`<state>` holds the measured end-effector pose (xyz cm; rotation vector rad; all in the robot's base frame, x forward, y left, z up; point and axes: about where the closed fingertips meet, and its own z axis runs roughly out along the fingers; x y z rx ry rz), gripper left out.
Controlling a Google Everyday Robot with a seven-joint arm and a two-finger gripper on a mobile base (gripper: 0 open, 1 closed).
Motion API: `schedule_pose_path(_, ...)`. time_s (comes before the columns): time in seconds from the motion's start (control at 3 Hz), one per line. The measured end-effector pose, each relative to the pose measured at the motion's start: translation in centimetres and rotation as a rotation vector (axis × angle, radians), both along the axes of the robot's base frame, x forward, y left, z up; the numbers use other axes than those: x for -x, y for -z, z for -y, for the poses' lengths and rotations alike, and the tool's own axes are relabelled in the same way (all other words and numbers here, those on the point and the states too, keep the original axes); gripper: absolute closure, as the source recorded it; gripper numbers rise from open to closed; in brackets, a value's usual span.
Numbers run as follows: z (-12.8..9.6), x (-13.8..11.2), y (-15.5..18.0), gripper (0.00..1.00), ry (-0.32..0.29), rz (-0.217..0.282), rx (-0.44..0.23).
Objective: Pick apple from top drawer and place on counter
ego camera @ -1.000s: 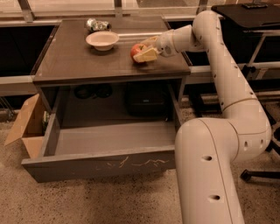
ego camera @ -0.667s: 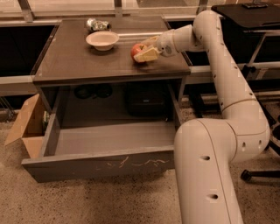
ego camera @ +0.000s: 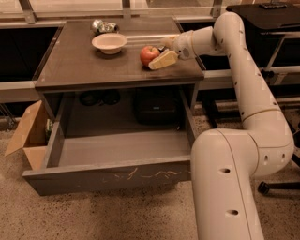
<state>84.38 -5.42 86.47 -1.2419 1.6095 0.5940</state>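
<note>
The red apple point(ego camera: 148, 54) rests on the counter point(ego camera: 79, 63), near its right edge. My gripper point(ego camera: 158, 51) reaches in from the right and is open, with its pale near finger point(ego camera: 163, 59) just right of the apple; the far finger is mostly hidden behind it. The top drawer point(ego camera: 108, 176) is pulled out wide below the counter, and its inside is grey, with black things at the back. My arm point(ego camera: 243, 79) curves down the right side of the cabinet.
A pale shallow bowl point(ego camera: 109, 42) and a shiny crumpled can point(ego camera: 102, 26) sit at the back of the counter. A brown cardboard box point(ego camera: 27, 136) stands left of the drawer. A dark bag point(ego camera: 154, 107) sits under the counter. A black desk point(ego camera: 262, 10) is at far right.
The near finger has drawn slightly down and right off the apple, so more of the apple shows. The apple stays in place on the counter.
</note>
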Motion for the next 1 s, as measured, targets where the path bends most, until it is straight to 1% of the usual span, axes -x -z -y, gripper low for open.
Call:
schedule_pose_path(0.33, 0.8, 0.2, -1.1, 0.00, -0.002, 0.040, -0.010)
schedule_pose_path(0.67, 2.9, 1.7, -3.4, 0.00, -0.019, 0.120, -0.029)
schedule_pose_path(1.0, 4.8, 4.5, -6.3, 0.00, -0.049, 0.214, -0.035)
